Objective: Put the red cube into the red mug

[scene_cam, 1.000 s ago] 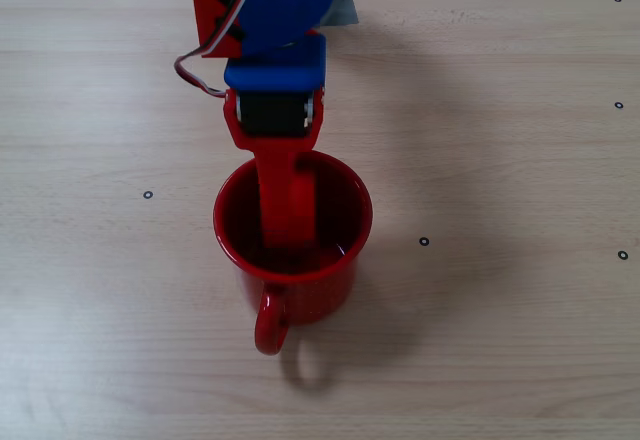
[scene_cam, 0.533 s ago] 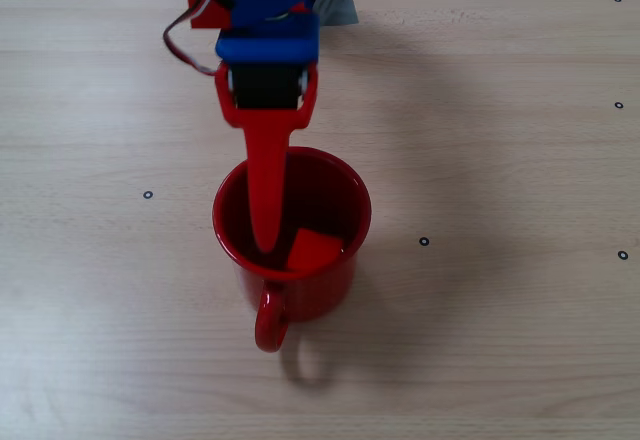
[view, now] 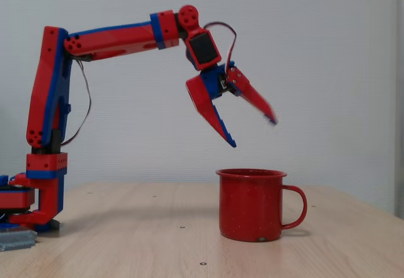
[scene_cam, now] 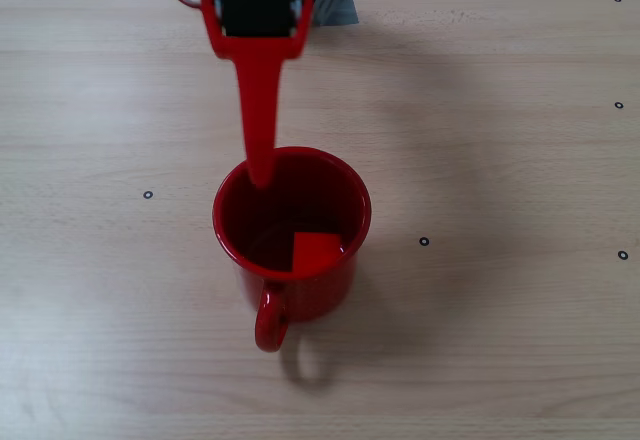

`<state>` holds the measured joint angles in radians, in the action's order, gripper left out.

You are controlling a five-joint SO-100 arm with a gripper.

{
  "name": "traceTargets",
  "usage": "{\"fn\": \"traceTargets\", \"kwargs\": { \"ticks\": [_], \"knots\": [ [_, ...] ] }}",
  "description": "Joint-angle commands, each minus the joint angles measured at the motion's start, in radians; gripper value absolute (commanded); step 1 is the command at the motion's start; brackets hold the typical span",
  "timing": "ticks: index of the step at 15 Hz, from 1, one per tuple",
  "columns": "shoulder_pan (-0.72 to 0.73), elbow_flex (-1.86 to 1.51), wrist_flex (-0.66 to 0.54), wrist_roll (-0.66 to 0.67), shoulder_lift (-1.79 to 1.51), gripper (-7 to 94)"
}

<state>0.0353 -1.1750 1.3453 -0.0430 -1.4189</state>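
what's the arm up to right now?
The red cube already lies inside the red mug, against the wall on the handle side in the overhead fixed view. The gripper hangs open and empty above the mug, clear of the rim in the side fixed view. The drop looks done; nothing else sits on the table near the mug.

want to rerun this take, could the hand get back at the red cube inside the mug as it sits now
Probably yes. The hand hangs open above the red mug, whose mouth is uncovered. The red cube lies against the inner wall on the handle side, so finger room there looks tight.
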Motion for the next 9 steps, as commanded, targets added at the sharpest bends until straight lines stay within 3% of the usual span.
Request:
{"fn": "traceTargets", "kwargs": {
  "ticks": [1, 9],
  "knots": [
    [-0.023, 0.015, -0.008, 0.009, -0.169, 0],
    [-0.117, -0.526, -0.328, 0.034, -0.721, 0]
  ]
}}
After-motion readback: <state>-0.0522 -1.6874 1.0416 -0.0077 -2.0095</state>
